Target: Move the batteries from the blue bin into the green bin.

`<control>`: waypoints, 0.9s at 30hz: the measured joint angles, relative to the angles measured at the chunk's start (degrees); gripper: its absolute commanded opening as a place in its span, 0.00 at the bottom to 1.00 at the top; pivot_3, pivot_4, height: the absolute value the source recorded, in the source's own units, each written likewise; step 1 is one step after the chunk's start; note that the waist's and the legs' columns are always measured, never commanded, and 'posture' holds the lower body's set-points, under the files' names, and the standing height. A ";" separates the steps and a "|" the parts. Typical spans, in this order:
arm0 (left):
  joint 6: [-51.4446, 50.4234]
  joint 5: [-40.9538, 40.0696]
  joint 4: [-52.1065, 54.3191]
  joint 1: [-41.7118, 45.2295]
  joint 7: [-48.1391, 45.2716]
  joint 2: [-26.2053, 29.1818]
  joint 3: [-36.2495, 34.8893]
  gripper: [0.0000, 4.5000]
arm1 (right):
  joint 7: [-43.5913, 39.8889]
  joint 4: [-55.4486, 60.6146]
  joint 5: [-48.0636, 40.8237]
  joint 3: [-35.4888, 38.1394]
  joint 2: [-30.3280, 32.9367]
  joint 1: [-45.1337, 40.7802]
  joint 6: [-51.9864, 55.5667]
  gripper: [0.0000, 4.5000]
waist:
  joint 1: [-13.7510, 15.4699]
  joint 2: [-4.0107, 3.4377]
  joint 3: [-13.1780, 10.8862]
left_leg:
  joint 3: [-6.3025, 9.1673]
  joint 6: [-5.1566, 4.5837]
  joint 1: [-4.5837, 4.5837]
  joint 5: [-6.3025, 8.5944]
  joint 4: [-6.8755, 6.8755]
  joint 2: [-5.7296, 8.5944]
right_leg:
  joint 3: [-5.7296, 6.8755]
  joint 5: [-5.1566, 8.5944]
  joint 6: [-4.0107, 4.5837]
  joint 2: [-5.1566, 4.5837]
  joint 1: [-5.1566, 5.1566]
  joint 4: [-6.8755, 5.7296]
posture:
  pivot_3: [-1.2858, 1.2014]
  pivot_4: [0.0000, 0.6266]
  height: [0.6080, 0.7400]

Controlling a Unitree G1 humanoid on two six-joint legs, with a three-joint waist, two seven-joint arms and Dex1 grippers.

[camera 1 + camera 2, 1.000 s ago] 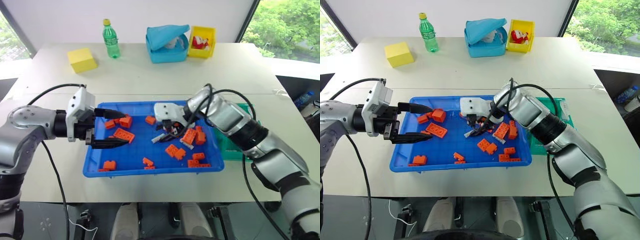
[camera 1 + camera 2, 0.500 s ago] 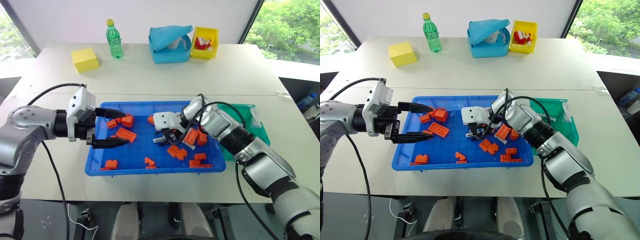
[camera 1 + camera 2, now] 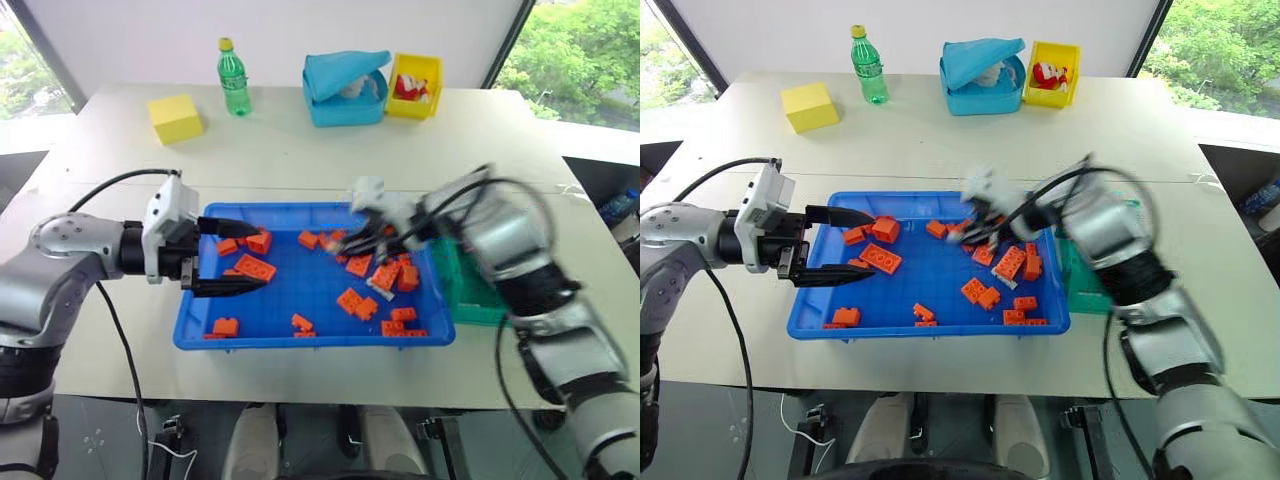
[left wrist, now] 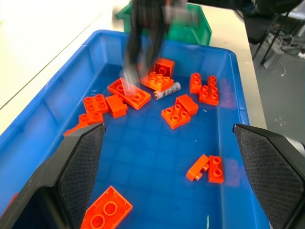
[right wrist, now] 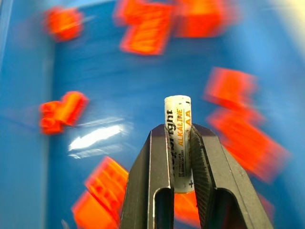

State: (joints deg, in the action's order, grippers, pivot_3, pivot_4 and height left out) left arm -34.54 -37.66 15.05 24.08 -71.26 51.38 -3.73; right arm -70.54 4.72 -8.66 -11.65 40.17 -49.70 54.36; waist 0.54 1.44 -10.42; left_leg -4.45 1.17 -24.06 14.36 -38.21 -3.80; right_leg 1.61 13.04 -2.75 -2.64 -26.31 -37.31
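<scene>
one battery (image 5: pixel 178 138) pinched upright in right claw (image 5: pixel 180 143), blurred above blue bin (image 3: pixel 310 335), lifted since before. second battery (image 4: pixel 167 90) lies among bricks (image 4: pixel 129 93). left claw (image 3: pixel 228 256) spread, unmoved. green bin (image 3: pixel 470 290) half hidden.

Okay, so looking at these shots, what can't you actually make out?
- Right gripper: motion-blurred in the head views.
- Green bin: contents hidden by its wall and the right arm.
- Yellow bin: contents too small to identify.
- Battery: lower end hidden between the fingers, right wrist view.
</scene>
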 measured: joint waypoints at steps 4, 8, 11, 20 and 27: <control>0.65 0.99 -1.90 0.78 -0.77 -1.25 1.36 1.00 | 3.83 2.32 -2.80 10.90 8.26 6.21 8.14 0.00 | 0.17 0.00 0.00 | 0.00 -0.01 -0.01 0.00 0.04 0.00 | -0.01 0.00 0.00 0.01 -0.01 0.06 | 0.52 0.24 0.97; 1.66 1.64 -3.62 1.83 -1.67 -2.38 2.86 1.00 | 7.27 4.31 -3.63 17.50 13.01 16.19 9.25 0.00 | -0.18 0.01 0.00 | 0.00 -0.01 0.02 0.00 0.07 -0.01 | -0.07 0.00 0.00 0.07 -0.02 0.08 | 0.52 0.24 0.97; 1.76 2.16 -4.09 3.38 -2.03 -3.28 3.54 1.00 | 10.21 4.60 -4.01 18.77 13.07 21.13 8.69 0.24 | -0.79 0.00 0.00 | 0.01 -0.02 0.04 0.00 0.06 -0.01 | -0.09 0.00 -0.01 0.08 -0.01 0.05 | 0.52 0.24 0.97; 2.30 2.70 -5.41 5.20 -3.46 -3.55 4.74 1.00 | 12.96 6.15 -6.74 18.01 13.48 17.93 4.49 0.82 | -1.59 -0.03 -0.02 | 0.02 -0.02 0.07 0.00 0.06 -0.01 | -0.15 0.00 -0.02 0.12 -0.03 0.00 | 0.52 0.24 0.97; 2.24 2.75 -5.19 5.30 -3.54 -3.55 4.89 1.00 | 10.99 17.25 -11.85 8.24 13.42 12.59 5.27 0.82 | -1.07 -0.01 -0.01 | 0.05 -0.02 -0.02 0.00 0.05 0.00 | -0.10 0.02 -0.02 0.06 -0.01 0.08 | 0.52 0.24 0.97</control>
State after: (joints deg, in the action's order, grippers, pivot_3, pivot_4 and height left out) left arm -32.29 -34.91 9.87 29.37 -74.80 47.83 1.17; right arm -59.56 21.98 -20.50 -3.41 53.59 -37.11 59.64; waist -0.54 1.43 -10.43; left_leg -4.40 1.15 -24.08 14.36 -38.16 -3.79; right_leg 1.51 13.06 -2.78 -2.58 -26.32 -37.23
